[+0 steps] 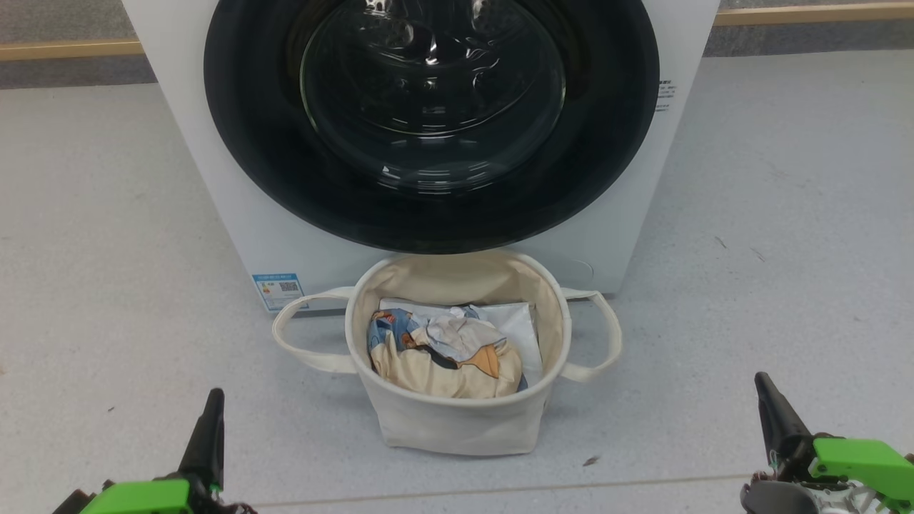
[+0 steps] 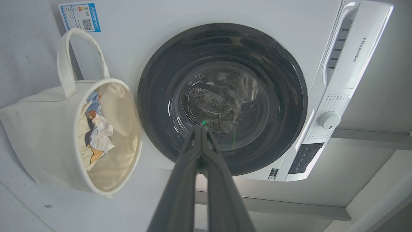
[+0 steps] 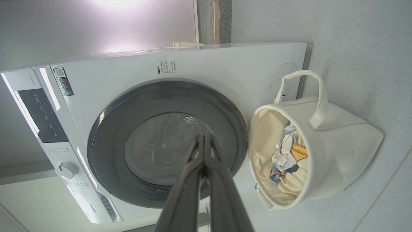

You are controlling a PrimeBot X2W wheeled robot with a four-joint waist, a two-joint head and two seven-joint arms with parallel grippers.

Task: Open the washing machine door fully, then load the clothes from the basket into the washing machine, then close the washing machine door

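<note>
A: So, where's the door (image 1: 432,107) vs. the grippers?

B: Shut flush on the washer (image 1: 214,214), straight ahead, midway btwn both arms; neither is nearer. Left gripper (image 1: 212,407) low at left, right gripper (image 1: 767,396) low at right. Both have jaws pressed together, holding nothing.

A: And the basket (image 1: 457,421)?

B: On the floor just under the door, clothes (image 1: 443,353) inside. Can't tell which edge the door opens from.

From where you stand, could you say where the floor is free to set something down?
The grey floor is bare either side of the big white washing machine and round cream canvas basket. Crowded between basket and machine.
</note>
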